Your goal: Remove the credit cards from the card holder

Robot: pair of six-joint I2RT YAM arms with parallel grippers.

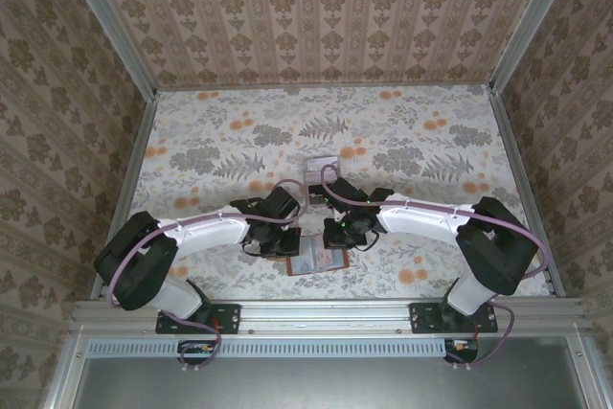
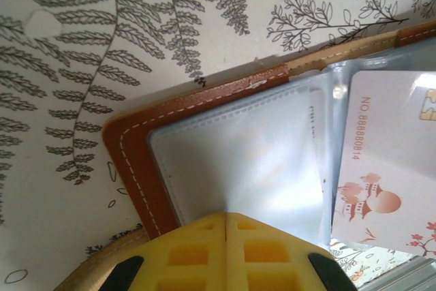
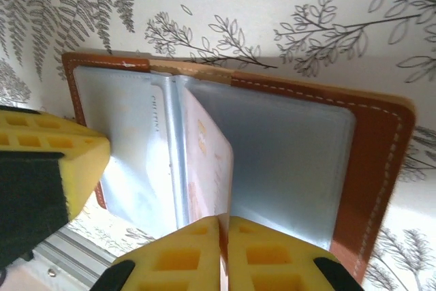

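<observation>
brown leather card holder lies open on the fern-print counter, near its front edge between my two arms. my right fingers are pinched tight on the near edge of the raised middle leaf, a pale credit card inside it. my left fingers are closed on nothing, tips at the holder's left clear pocket.

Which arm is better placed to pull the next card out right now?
Right. The right claw is shut on the credit card standing up from the spine of the card holder. The left claw, shut, sits over the left page, better suited to steadying the holder.
</observation>
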